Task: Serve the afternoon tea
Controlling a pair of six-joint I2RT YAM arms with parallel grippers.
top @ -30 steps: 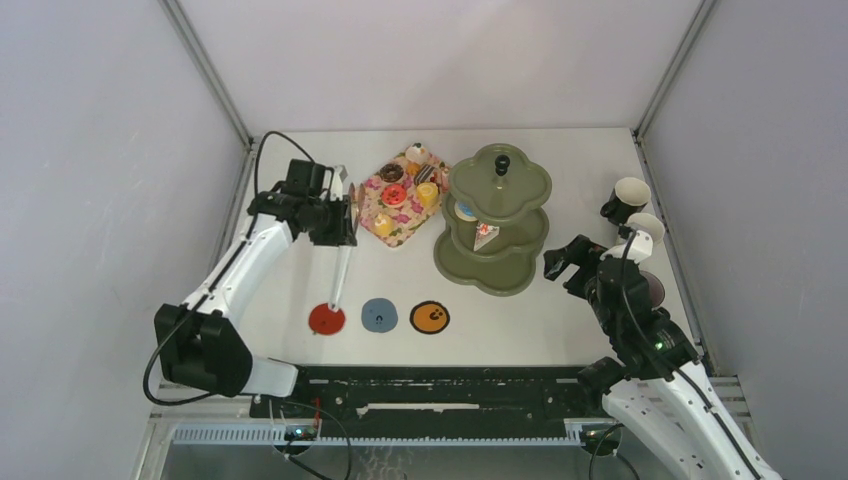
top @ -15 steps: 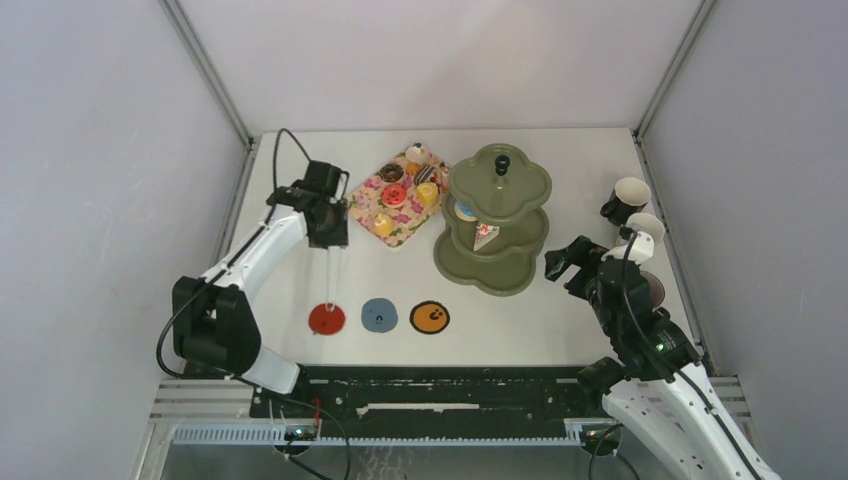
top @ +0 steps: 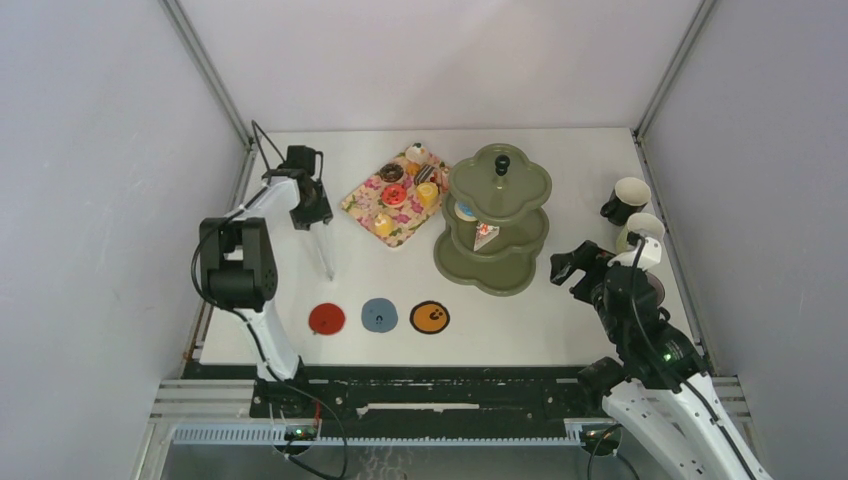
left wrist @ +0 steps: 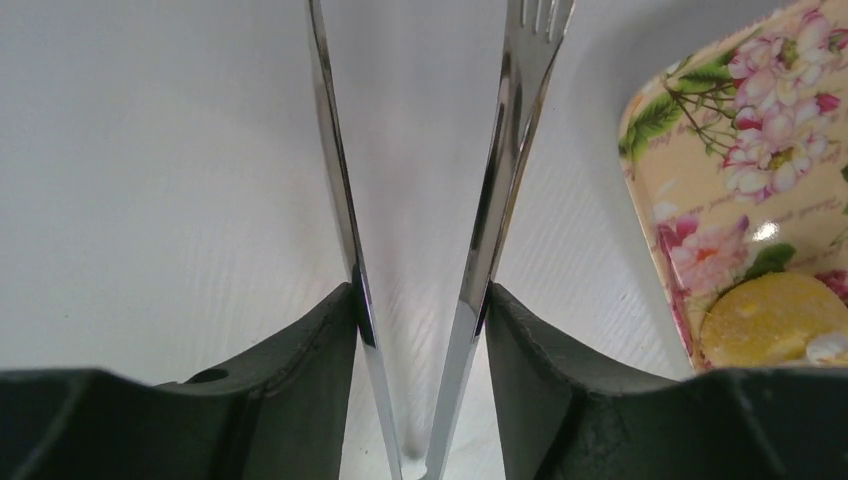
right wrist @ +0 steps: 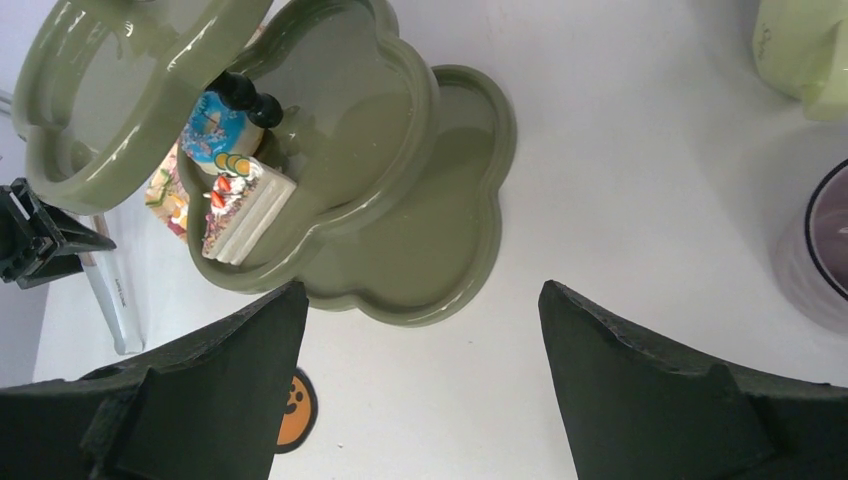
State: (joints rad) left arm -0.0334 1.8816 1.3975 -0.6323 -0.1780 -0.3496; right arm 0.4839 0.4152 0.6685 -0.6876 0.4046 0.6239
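The olive-green three-tier stand holds a blue donut and a white cake slice on its middle tier. More small pastries lie on the floral tray. My left gripper hangs left of the tray, half open around metal tongs that point toward the front. In the left wrist view the pads press on the spread tong arms, which hold nothing. My right gripper is open just right of the stand. A black mug and a pale green one stand at the right edge.
Red, blue and orange coasters sit in a row at the front. A purple mug sits close to my right gripper, a green one beyond it. Frame posts and walls enclose the table.
My left arm has folded back toward the left wall, carrying the tongs away from the red coaster. The tong arms have spread slightly. The right gripper has barely moved.
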